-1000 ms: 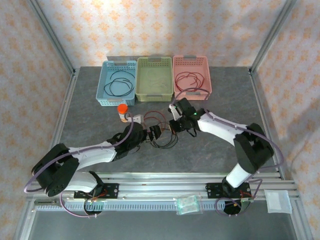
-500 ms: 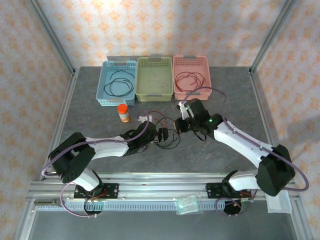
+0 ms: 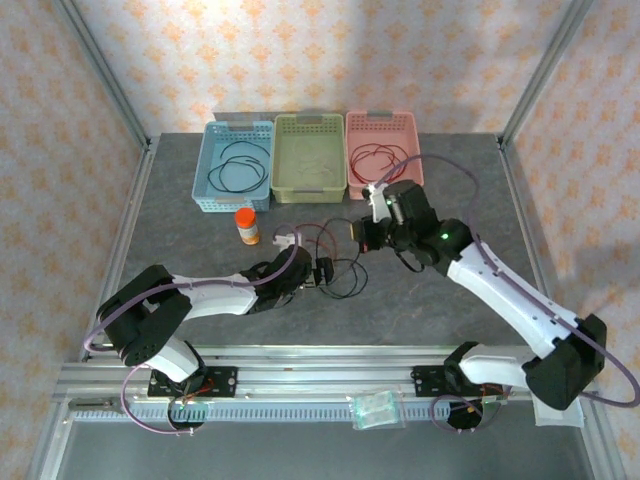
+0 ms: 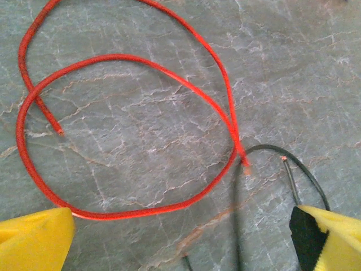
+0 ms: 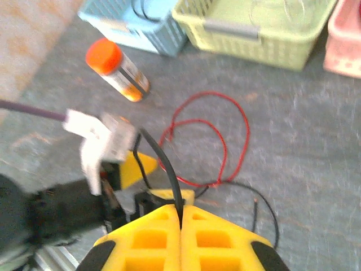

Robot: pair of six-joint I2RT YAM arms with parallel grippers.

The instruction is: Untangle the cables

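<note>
A tangle of cables lies mid-table: a red cable (image 3: 310, 238) in overlapping loops and a black cable (image 3: 347, 285) crossing it. The left wrist view looks straight down on the red cable (image 4: 130, 212) and the black cable (image 4: 237, 226). My left gripper (image 3: 322, 272) hovers over them, open, with its yellow fingers (image 4: 34, 240) far apart and nothing between them. My right gripper (image 5: 181, 212) is shut on a black cable (image 5: 166, 166) that rises off the table. The right gripper (image 3: 365, 232) sits just right of the tangle.
Three baskets line the back: a blue basket (image 3: 212, 195) with black cables, a green basket (image 3: 310, 188), and a pink basket (image 3: 385, 190) with a red cable. An orange-capped bottle (image 3: 246, 226) stands left of the tangle, near my left arm.
My right gripper has lifted with the black cable, its elbow swinging right. My left gripper sank a little over the tangle, then held still.
</note>
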